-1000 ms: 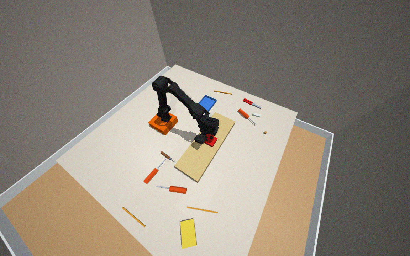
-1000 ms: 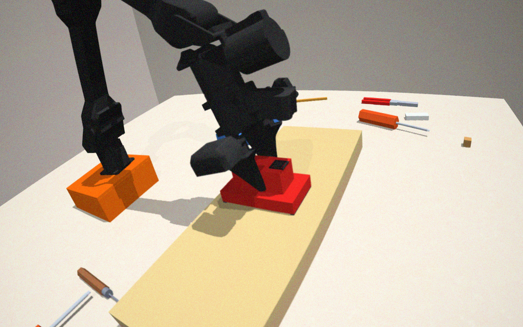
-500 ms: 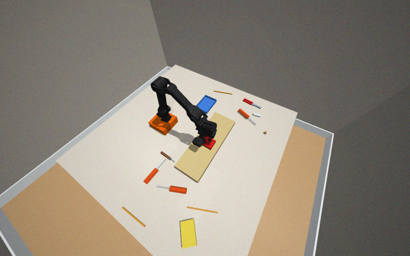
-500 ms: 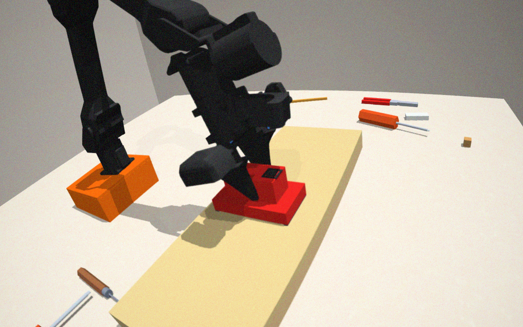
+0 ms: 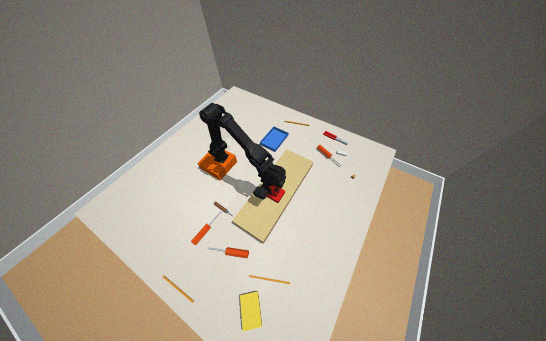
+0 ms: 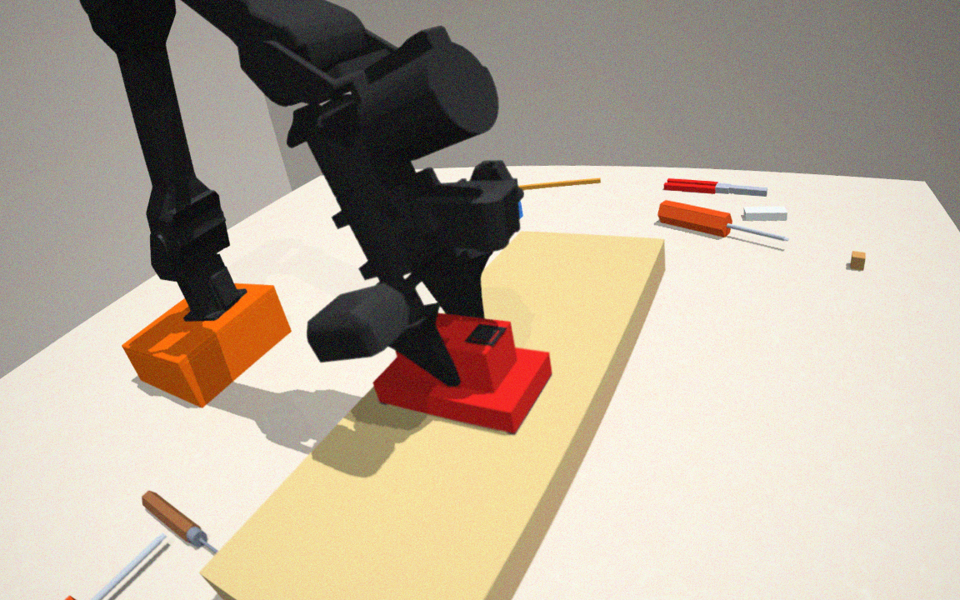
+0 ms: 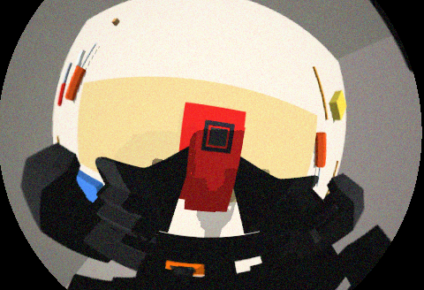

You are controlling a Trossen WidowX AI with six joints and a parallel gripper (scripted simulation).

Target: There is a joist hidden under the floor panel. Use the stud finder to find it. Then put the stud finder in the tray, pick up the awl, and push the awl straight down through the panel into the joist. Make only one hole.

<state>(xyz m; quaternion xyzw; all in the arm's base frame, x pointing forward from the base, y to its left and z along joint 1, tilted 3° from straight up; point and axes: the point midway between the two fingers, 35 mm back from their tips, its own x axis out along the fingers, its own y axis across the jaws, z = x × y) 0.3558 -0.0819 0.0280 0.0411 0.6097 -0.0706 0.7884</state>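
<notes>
My gripper (image 5: 270, 191) (image 6: 466, 344) (image 7: 210, 152) is shut on the raised grip of the red stud finder (image 5: 277, 194) (image 6: 528, 372) (image 7: 194, 118). The stud finder is level, on or just above the middle of the pale wooden floor panel (image 5: 249, 220) (image 6: 394, 522) (image 7: 119, 104); I cannot tell if they touch. Its small square display looks dark. The blue tray (image 5: 274, 139) (image 7: 89, 186) is empty beyond the panel's far end. The brown-handled awl (image 5: 220, 207) (image 6: 168, 514) lies beside the panel's near end, its tip towards the panel. The joist is hidden.
Orange-handled screwdrivers (image 5: 236, 252) (image 5: 201, 234) lie near the awl. Another screwdriver (image 5: 324, 151) (image 6: 694, 218), a red-handled tool (image 5: 330, 135), a white block (image 5: 341, 153) and a small wooden cube (image 5: 353, 176) lie beyond the panel. A yellow block (image 5: 250, 310) and thin sticks (image 5: 268, 279) lie farther off.
</notes>
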